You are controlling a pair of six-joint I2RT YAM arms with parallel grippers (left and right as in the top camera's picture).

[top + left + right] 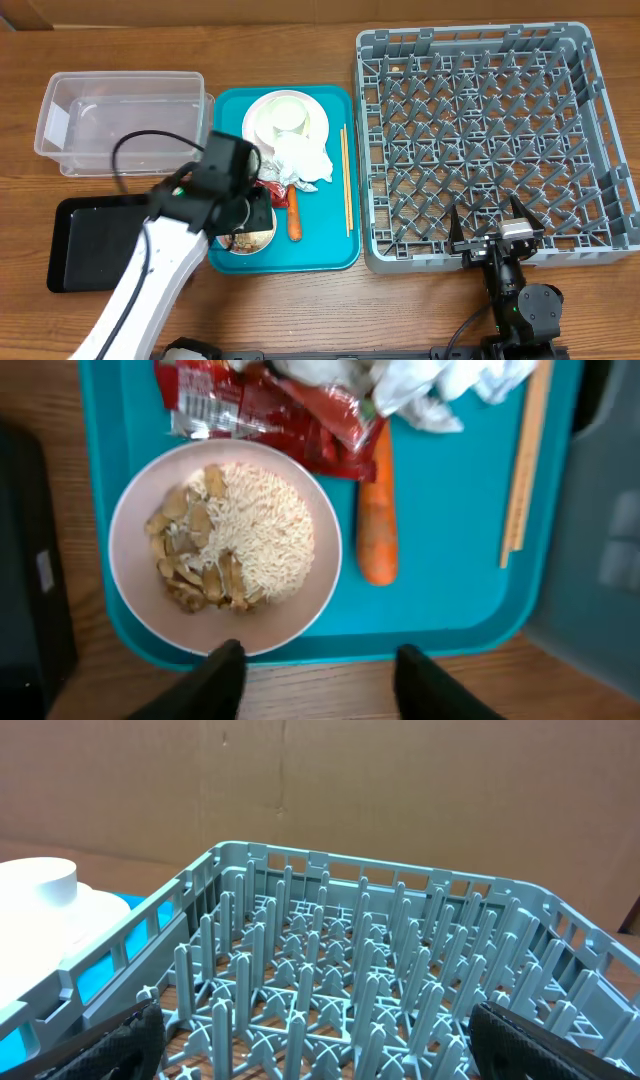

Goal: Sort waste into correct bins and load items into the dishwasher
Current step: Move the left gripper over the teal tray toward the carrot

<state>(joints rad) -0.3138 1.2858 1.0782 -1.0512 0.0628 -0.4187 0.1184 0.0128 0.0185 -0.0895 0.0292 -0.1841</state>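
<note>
At the near edge my right gripper (pixel 492 232) hangs with its fingers spread and empty over the near rim of the one grey dish rack (pixel 490 130), which fills the counter's right end. My left gripper (pixel 320 685) is about half open and holds nothing. It sits above the teal tray (pixel 330 250), over one bowl (pixel 225 545) of rice and nut scraps.

Beyond that lie one carrot (pixel 377 520), one red wrapper (pixel 270 405) and a heap of white napkins (pixel 305 155). Then comes one plate (pixel 255 125) carrying a second bowl (pixel 290 113). The chopsticks (pixel 345 180) lie along the tray's right side, probably a pair.

One black tray (pixel 95 240) sits near the near-left corner, and one clear tub (pixel 120 125) sits at the far-left corner. The counter (pixel 300 300) is brown wood, with cardboard (pixel 350 780) behind its far edge. From overhead, my left arm (pixel 150 270) hides part of the rice bowl.
</note>
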